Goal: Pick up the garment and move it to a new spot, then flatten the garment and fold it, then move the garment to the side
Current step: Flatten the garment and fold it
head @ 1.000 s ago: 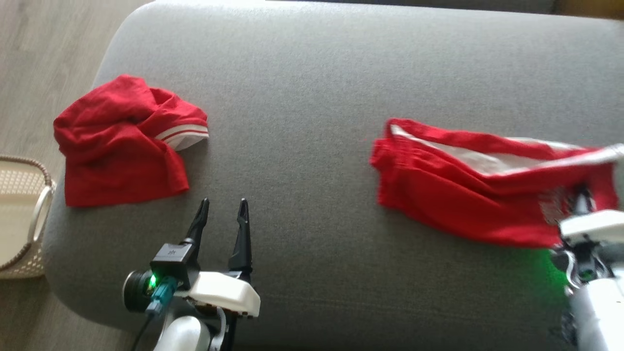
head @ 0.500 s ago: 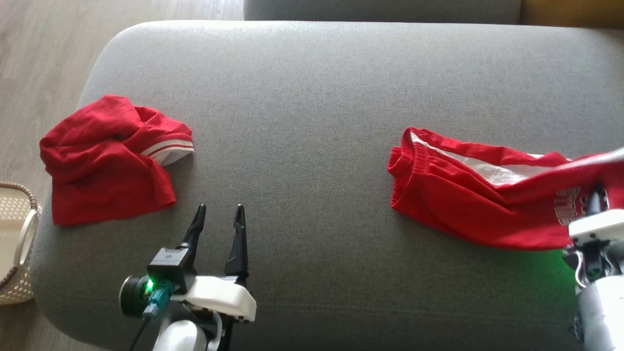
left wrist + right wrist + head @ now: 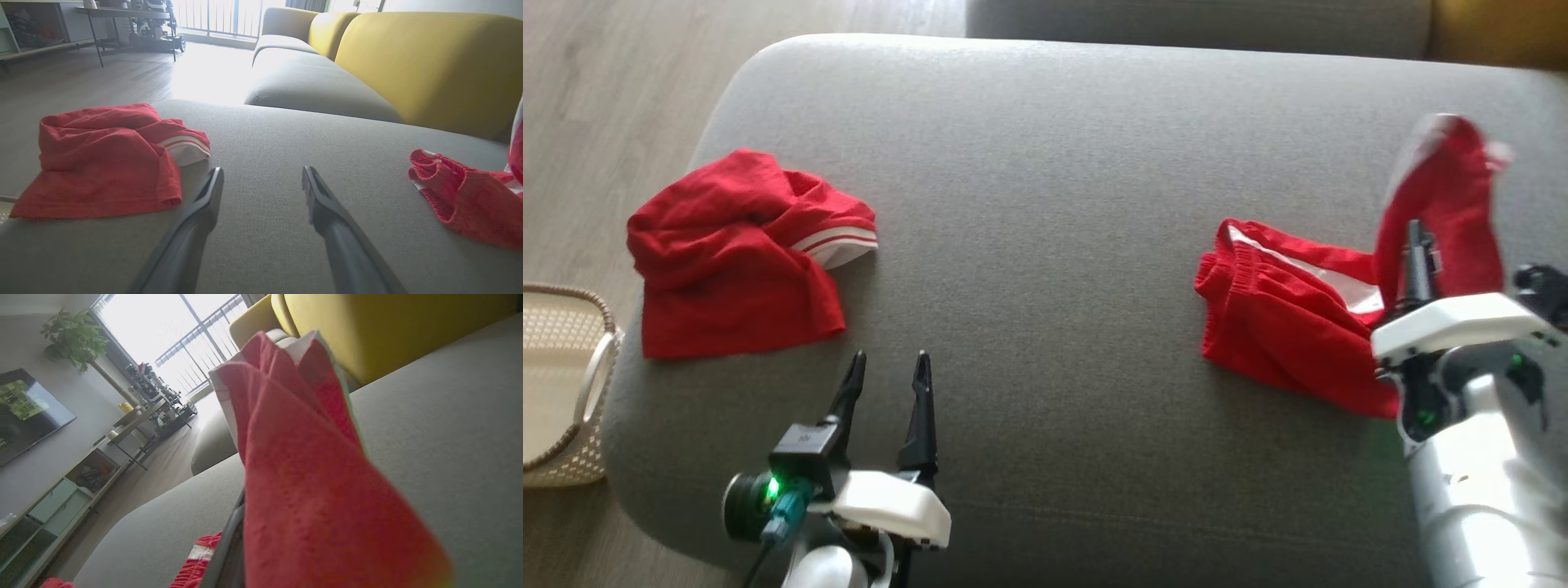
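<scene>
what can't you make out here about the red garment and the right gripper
Right gripper fingertips: head and right wrist views, wrapped in the lifted end of the red garment.
Its lifted tip: head view, motion-blurred.
Its near right end: head view, behind the white wrist housing.
Basket: head view, cut off by the left edge.
Second red garment: head and left wrist views, bunched up, type unclear.

The right hand has lifted one end of the shorts upward.
</scene>
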